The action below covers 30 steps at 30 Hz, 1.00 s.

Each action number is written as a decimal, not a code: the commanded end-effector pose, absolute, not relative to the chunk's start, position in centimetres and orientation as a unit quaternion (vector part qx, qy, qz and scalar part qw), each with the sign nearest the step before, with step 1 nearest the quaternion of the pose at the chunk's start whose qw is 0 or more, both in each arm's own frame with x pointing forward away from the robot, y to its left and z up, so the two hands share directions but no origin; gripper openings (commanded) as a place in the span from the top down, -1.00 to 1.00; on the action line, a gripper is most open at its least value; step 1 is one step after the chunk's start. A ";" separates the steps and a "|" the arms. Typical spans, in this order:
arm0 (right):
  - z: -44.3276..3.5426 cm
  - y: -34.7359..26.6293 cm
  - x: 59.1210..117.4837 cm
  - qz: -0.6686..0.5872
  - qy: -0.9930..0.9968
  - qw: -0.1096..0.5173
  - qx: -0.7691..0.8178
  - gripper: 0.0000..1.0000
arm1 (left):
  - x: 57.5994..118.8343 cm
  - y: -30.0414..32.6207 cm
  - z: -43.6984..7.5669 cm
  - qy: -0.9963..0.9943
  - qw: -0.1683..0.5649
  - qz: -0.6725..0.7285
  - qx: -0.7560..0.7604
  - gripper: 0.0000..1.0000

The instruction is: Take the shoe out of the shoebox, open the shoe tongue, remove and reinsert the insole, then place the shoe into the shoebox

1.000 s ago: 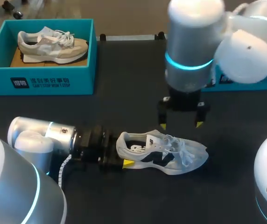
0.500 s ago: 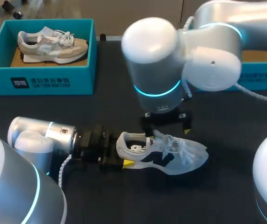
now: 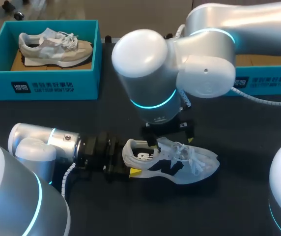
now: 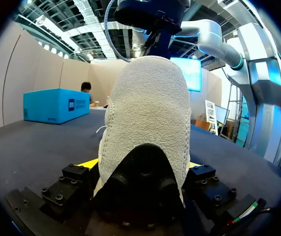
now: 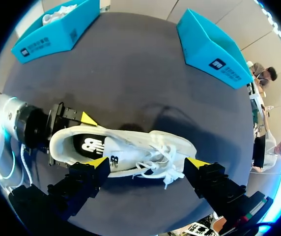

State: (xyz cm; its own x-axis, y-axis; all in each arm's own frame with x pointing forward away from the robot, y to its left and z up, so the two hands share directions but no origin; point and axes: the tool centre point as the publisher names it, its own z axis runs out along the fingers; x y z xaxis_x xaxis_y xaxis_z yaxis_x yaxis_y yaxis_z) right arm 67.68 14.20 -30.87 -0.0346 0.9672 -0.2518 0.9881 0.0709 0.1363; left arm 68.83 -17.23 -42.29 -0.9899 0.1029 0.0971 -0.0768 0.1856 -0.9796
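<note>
A white shoe (image 3: 172,160) with dark side markings stands upright on the black table, toe to the right. My left gripper (image 3: 129,160) lies low on the table and is shut on the shoe's heel (image 4: 148,118), with a yellow tip pressed against each side. My right gripper (image 3: 170,137) hangs open just above the shoe's opening and laces. In the right wrist view its two fingers stand wide apart, and the shoe (image 5: 130,147) lies ahead of them untouched. The dark insole with a white logo shows inside the shoe.
A teal shoebox (image 3: 42,83) at the back left holds a beige shoe (image 3: 54,46). A second teal box (image 3: 263,81) stands at the back right, mostly hidden behind my right arm. Bare black tabletop lies in front of the white shoe.
My right arm has swung left and come down, so its open gripper now hangs over the shoe's opening. The left gripper and the shoe have stayed put.
</note>
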 end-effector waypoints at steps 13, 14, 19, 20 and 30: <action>-33.3 17.3 68.0 -0.070 0.692 0.173 0.698 -1.00 | 68.8 -17.4 -42.3 -0.767 0.071 0.637 -0.008 1.00; -33.3 17.2 68.0 -0.069 0.690 0.173 0.700 -1.00 | 68.8 -17.4 -42.3 -0.767 0.071 0.637 -0.008 1.00; -33.6 16.8 67.9 -0.070 0.677 0.178 0.711 -1.00 | 68.8 -17.4 -42.3 -0.767 0.071 0.637 -0.008 1.00; -33.7 16.7 67.9 -0.072 0.674 0.180 0.712 -1.00 | 68.8 -17.4 -42.3 -0.767 0.071 0.637 -0.008 1.00; -34.9 16.5 67.3 -0.070 0.660 0.185 0.725 -1.00 | 68.8 -17.4 -42.3 -0.767 0.071 0.637 -0.008 1.00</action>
